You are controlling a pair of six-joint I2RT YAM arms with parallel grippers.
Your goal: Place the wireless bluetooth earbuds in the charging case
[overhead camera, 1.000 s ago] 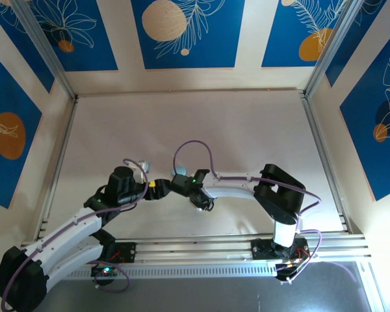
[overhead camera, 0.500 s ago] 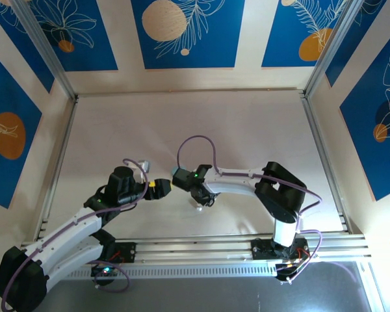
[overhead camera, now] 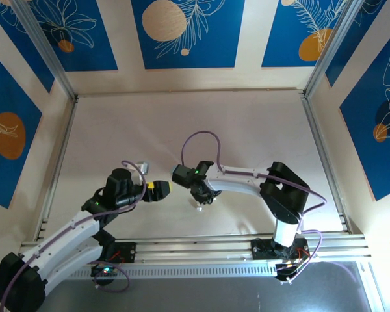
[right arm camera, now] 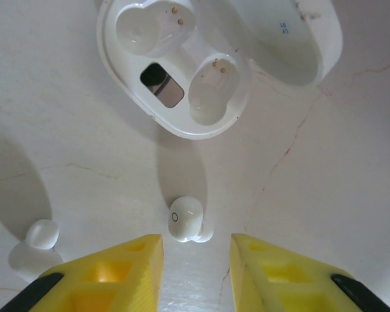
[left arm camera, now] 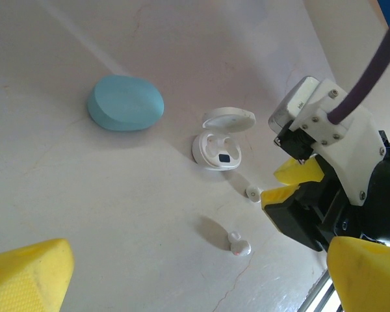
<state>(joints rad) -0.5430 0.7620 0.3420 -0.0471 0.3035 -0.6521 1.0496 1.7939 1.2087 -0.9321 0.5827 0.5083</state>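
The right gripper (right arm camera: 195,250) points down at the table (right arm camera: 351,195). Its yellow fingers are parted, leaving a gap a little wider than the white earbud (right arm camera: 185,219), which lies at the mouth of that gap and touches neither finger. Bare table shows on both sides of the bud, so each fingertip has room. Just ahead of the gripper, past the bud, sits the open charging case (right arm camera: 175,123). Both its wells are empty, and its lid (right arm camera: 292,39) is thrown back, ahead and toward the right of the wrist view. The case's near rim and the bud are near but apart. A second white earbud (right arm camera: 42,234) lies outside one finger, at the left of that view, clear of it.

The left gripper (left arm camera: 201,260) is spread wide and holds nothing. A closed blue case (left arm camera: 125,103) lies ahead of it, well apart from the white case. Seen from above, the two grippers stand close together. Wide bare table lies beyond them, and the metal rail (overhead camera: 195,246) at the table's near edge is behind them.
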